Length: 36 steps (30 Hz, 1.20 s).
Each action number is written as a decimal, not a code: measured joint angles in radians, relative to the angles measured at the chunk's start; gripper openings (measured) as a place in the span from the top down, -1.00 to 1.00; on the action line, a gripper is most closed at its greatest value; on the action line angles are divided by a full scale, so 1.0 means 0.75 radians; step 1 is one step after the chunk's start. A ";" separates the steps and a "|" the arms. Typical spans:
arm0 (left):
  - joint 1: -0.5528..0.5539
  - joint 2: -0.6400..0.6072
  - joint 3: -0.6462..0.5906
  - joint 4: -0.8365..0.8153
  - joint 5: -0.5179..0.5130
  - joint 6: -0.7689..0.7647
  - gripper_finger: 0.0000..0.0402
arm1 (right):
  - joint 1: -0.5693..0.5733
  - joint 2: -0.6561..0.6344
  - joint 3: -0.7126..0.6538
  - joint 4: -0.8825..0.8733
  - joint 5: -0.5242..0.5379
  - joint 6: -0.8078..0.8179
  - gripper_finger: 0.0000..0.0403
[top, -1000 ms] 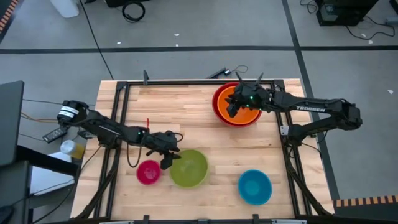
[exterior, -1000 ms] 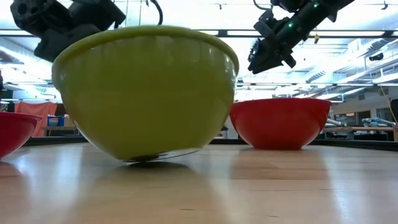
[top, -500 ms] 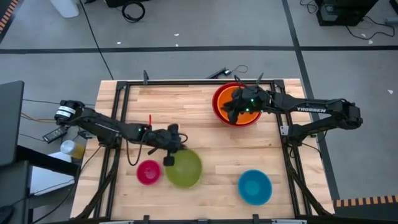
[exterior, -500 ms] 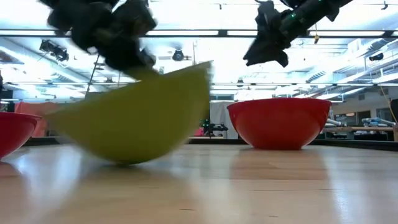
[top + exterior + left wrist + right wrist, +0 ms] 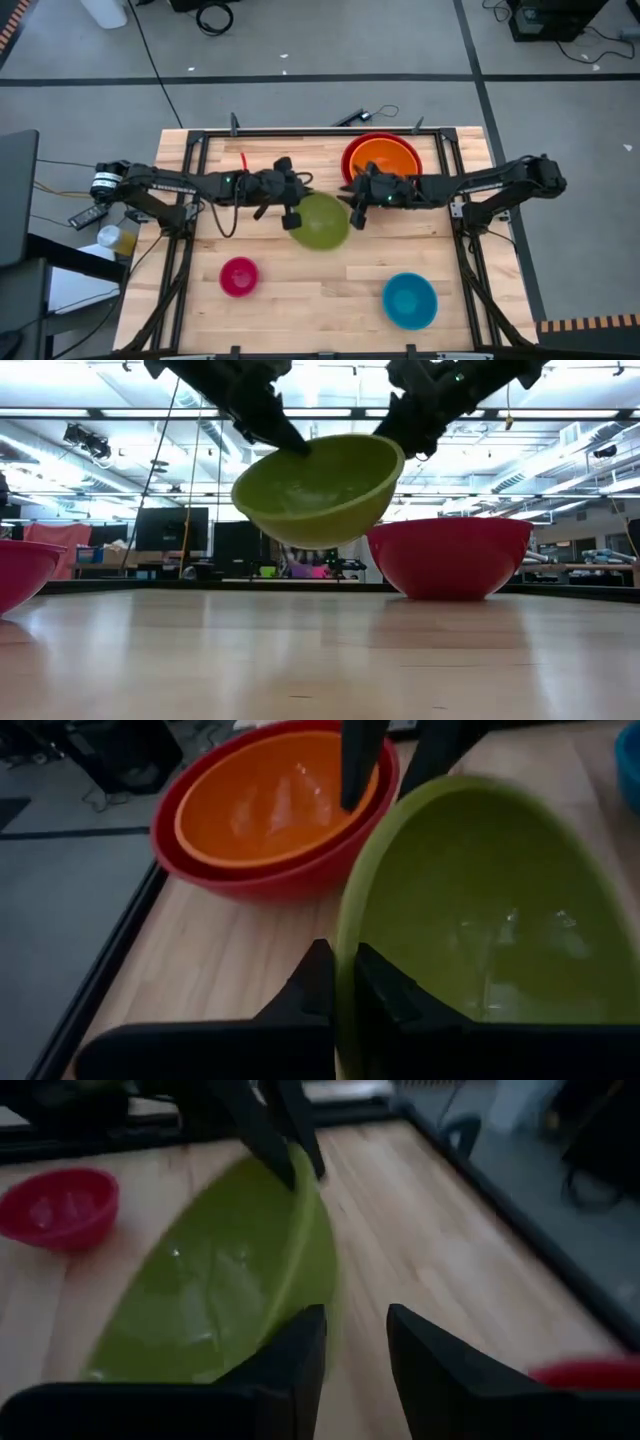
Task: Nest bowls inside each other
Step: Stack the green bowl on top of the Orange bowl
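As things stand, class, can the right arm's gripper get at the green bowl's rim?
Probably yes: the right gripper sits at the lifted green bowl, fingers parted at its free rim; the left gripper pinches the opposite edge.

The left gripper (image 5: 293, 212) has lifted the green bowl (image 5: 321, 221) off the table toward the right gripper (image 5: 354, 204).

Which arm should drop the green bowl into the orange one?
Right. The left gripper is shut on the green bowl rim, holding it airborne beside the orange bowl. The right gripper hovers at the opposite rim, open to take it.
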 joint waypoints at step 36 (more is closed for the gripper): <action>-0.027 0.008 -0.003 -0.033 -0.161 0.108 0.78 | 0.023 0.263 0.013 0.397 0.345 -0.495 0.89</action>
